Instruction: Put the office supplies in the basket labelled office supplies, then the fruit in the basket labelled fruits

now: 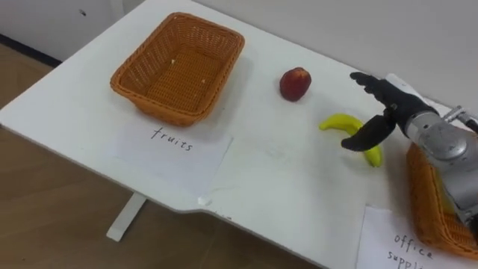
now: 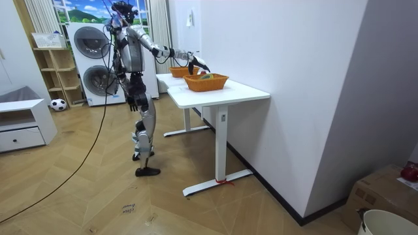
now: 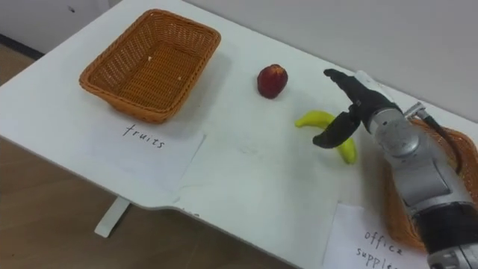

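Fingers [image 1: 371,81] of right hand [image 1: 393,104] straight and spread, gripping nothing. Thumb hooks down across banana [image 1: 337,122]; we cannot tell if it touches. Banana lies on white bench [image 1: 284,175], between apple [image 1: 295,84] and office-supplies basket [image 1: 422,198]. Apple sits near banana, apart from it. Right forearm crosses over that basket. Fruit basket [image 1: 179,71] stands well apart at robot's left, labelled sheet [image 1: 175,146] before it. In room view we see robot standing at bench's long side, arm stretched over it.
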